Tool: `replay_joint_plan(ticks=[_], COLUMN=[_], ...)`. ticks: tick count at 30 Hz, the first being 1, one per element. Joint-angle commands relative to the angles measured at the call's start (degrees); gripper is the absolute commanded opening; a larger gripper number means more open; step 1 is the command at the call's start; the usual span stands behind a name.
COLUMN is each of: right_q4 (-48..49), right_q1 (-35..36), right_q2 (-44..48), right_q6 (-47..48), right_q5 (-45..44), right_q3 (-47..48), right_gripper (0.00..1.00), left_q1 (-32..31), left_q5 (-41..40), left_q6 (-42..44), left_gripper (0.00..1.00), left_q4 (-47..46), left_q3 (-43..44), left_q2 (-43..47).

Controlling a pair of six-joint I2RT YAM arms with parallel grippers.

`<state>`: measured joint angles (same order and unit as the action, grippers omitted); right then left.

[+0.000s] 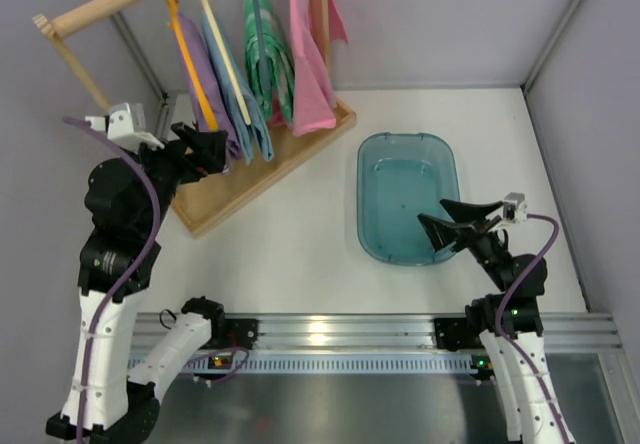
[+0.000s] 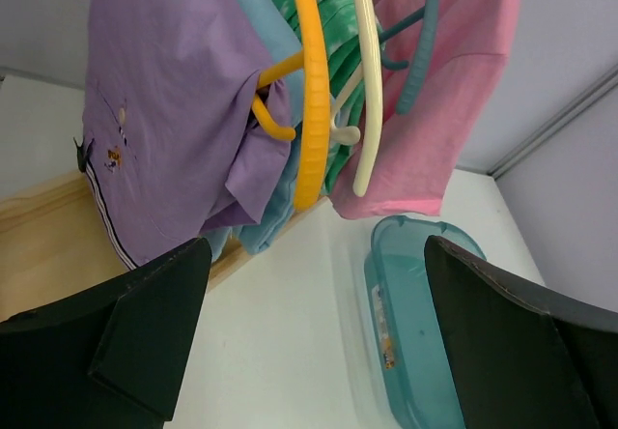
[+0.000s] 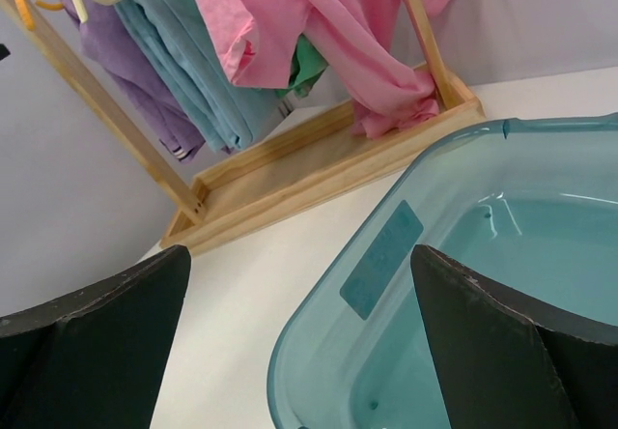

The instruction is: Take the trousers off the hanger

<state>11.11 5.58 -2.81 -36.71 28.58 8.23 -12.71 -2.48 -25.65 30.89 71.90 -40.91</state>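
Observation:
The lilac-purple trousers (image 1: 208,74) hang over the bright orange-yellow hanger (image 1: 190,59) at the left end of the wooden rail. They fill the upper left of the left wrist view (image 2: 164,110), where the hanger (image 2: 311,91) runs down beside them. The trousers also show in the right wrist view (image 3: 126,71). My left gripper (image 1: 208,149) is open and empty, just below and in front of the trousers' lower edge. My right gripper (image 1: 452,229) is open and empty over the near right edge of the teal tub (image 1: 385,204).
A wooden rack with a tray base (image 1: 250,184) holds a light blue garment (image 1: 245,104), a green garment (image 1: 268,49) and a pink garment (image 1: 308,64) on other hangers. The teal plastic tub (image 3: 386,284) stands right of the rack. Grey walls enclose the table.

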Motion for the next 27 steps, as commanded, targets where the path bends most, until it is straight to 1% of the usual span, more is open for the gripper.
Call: replay_joint_plan(ticks=[1, 3, 6, 10, 11, 13, 19, 21, 23, 24, 26, 27], right_q4=[2.86, 2.86, 2.86, 3.30, 3.39, 3.56, 3.65, 3.65, 3.74, 3.65, 3.56, 3.56], right_q1=[0.39, 0.39, 0.48, 0.39, 0.39, 0.39, 0.39, 0.48, 0.48, 0.48, 0.39, 0.39], right_q2=[-0.97, -1.15, -1.06, -1.23, -1.41, -1.94, -2.38, -2.20, -2.03, -1.94, -1.76, -1.94], right_q6=[-0.38, -0.38, -0.29, -0.29, -0.29, -0.29, -0.29, -0.21, -0.38, -0.38, -0.38, -0.38], right_q5=[0.16, 0.34, 0.16, -0.10, -0.10, 0.07, 0.07, 0.16, 0.25, 0.34, 0.16, 0.25], right_q3=[-0.41, -0.41, -0.49, -0.84, -0.85, -0.85, -0.76, -0.85, -0.85, -0.85, -0.85, -0.93], right_gripper=[0.99, 1.00, 0.99, 1.00, 0.99, 0.99, 0.99, 1.00, 0.99, 0.99, 0.99, 0.99], left_q1=[-0.39, -0.39, -0.39, -0.39, -0.39, -0.39, -1.08, -1.88, -2.84, -2.93, -3.37, -3.64], left_q5=[-1.03, -2.69, -5.42, -9.11, -9.21, -8.95, -13.15, -16.32, -17.46, -17.73, -18.61, -19.05], left_q6=[3.59, 2.80, 4.28, 6.22, 6.49, 7.10, 9.38, 10.00, 10.18, 10.27, 10.62, 11.40], left_gripper=[0.98, 0.98, 0.97, 0.89, 0.89, 0.84, 0.83, 0.83, 0.80, 0.71, 0.60, 0.51], left_q4=[0.92, 0.66, 0.66, 0.66, 0.66, 0.66, 0.66, 0.57, 0.57, 0.48, -0.48, -0.75], left_q3=[4.82, 6.32, 9.22, 12.91, 14.40, 15.72, 18.19, 18.89, 19.42, 19.68, 20.30, 20.39], left_q2=[-4.00, -5.15, -7.43, -10.94, -11.73, -14.81, -21.49, -22.46, -23.42, -23.60, -23.87, -23.96])
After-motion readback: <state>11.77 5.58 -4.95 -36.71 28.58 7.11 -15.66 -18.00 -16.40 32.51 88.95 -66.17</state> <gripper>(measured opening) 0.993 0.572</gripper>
